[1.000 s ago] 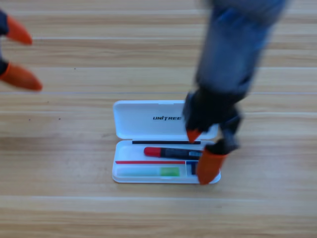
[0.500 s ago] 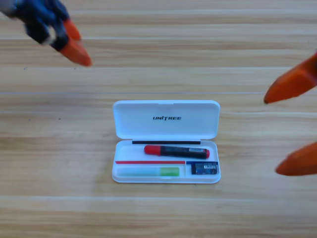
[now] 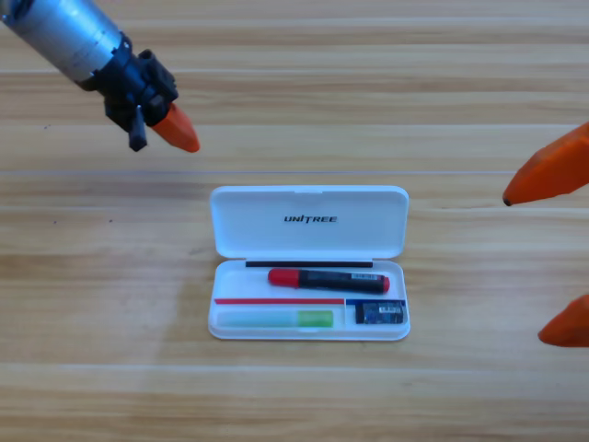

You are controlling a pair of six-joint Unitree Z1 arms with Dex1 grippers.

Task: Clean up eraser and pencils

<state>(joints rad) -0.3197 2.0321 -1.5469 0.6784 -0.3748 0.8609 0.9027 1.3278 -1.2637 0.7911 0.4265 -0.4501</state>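
1. The eraser (image 3: 379,313) lies in the small lower-right compartment of the white case (image 3: 308,200), label up.
2. The black pencil with the red cap (image 3: 327,280) lies in the upper tray slot, cap to the left. The pale pencil with the green end (image 3: 276,319) lies in the lower slot, just left of the eraser.
3. All three task items sit inside the case, so the gathering part looks done. The lid stands open, flat on the table (image 3: 110,304) behind the tray; closing it appears to be what remains, if the task calls for it.
4. The left gripper (image 3: 161,124) hovers above and to the left of the case, well apart from it; only one orange jaw shows, so whether the jaws are spread cannot be told.
5. The right gripper (image 3: 561,253) sits at the picture's right edge, partly cut off, its jaws spread wide and holding nothing.
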